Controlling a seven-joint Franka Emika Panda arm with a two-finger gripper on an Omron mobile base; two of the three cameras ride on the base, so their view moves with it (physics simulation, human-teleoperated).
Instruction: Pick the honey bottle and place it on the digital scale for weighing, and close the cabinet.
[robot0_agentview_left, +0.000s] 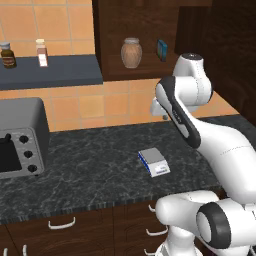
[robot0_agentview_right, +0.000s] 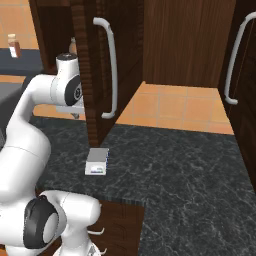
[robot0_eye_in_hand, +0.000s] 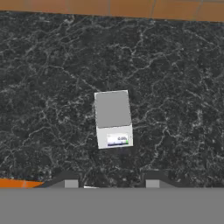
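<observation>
The honey bottle (robot0_agentview_left: 131, 52) stands upright on the shelf inside the open cabinet (robot0_agentview_left: 140, 30), just left of a small blue box (robot0_agentview_left: 162, 49), and nothing holds it yet. The digital scale (robot0_eye_in_hand: 113, 118) lies flat on the dark stone surface (robot0_agentview_left: 90, 165) below, its top plate bare and its display strip facing the robot. The fingers (robot0_eye_in_hand: 65, 180) hang above the scale looking down on it; they stand apart with nothing between them. The step in hand, as I judge it, is the reach for the bottle. To do it well the arm should rise and turn toward the shelf, come in level with the bottle's rounded body and close across its widest part, below the pale lid, so it does not slip. It should keep away from the blue box and from the edge of the open door (robot0_agentview_right: 92, 70), which stands near the arm.
</observation>
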